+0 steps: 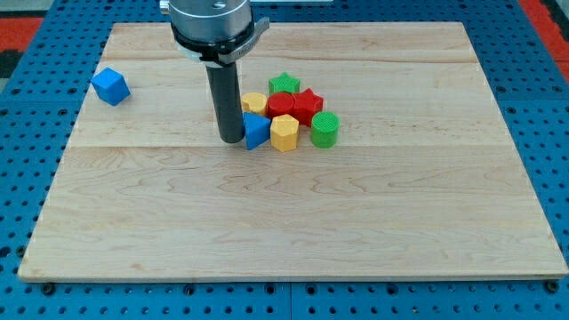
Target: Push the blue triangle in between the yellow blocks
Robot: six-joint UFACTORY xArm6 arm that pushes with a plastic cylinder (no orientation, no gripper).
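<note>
The blue triangle [256, 130] lies near the board's middle, wedged against two yellow blocks: one [254, 103] just above it and one [284, 132] to its right. My tip [231, 140] touches the triangle's left side. The rod rises from there toward the view's top.
A red round block [281, 106], a red star [308, 104], a green star [284, 84] and a green cylinder [324, 130] are packed against the yellow blocks on their right. A blue cube [110, 86] sits alone at the board's upper left. The wooden board [293, 222] lies on blue pegboard.
</note>
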